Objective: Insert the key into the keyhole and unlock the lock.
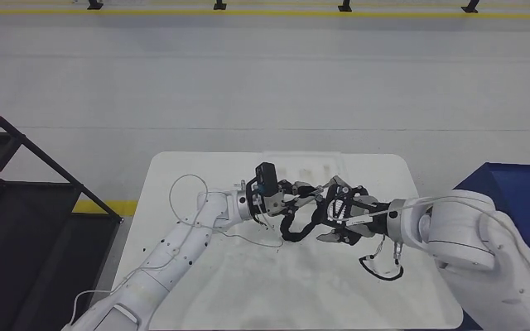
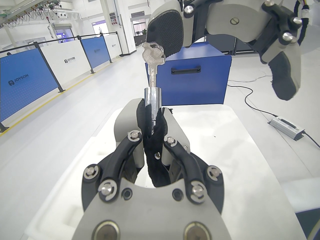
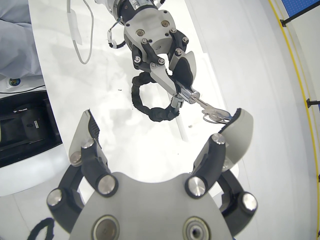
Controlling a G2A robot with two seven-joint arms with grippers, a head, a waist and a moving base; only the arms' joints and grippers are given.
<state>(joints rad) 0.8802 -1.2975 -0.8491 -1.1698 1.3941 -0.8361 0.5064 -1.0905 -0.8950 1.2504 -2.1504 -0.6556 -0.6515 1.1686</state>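
Observation:
My left gripper [image 2: 152,116] is shut on the chrome lock cylinder [image 2: 153,98] and holds it above the white table [image 1: 207,281]. The silver key [image 2: 153,56] sticks out of the cylinder's end, its blade in the keyhole. The lock's black cable [image 3: 150,108] loops below the left gripper [image 3: 183,87]. My right gripper [image 3: 163,122] is open, facing the lock; one fingertip [image 3: 240,121] touches the key's head [image 3: 215,113], the other stands well apart. From the top view, the two grippers [image 1: 298,199] [image 1: 335,211] meet at the table's middle.
A blue cabinet [image 2: 197,76] stands off the table's far right side. A black rack [image 1: 33,232] is off the left edge. A power adapter [image 2: 287,127] and its cable lie on the floor. A black box [image 3: 25,123] sits beside the table.

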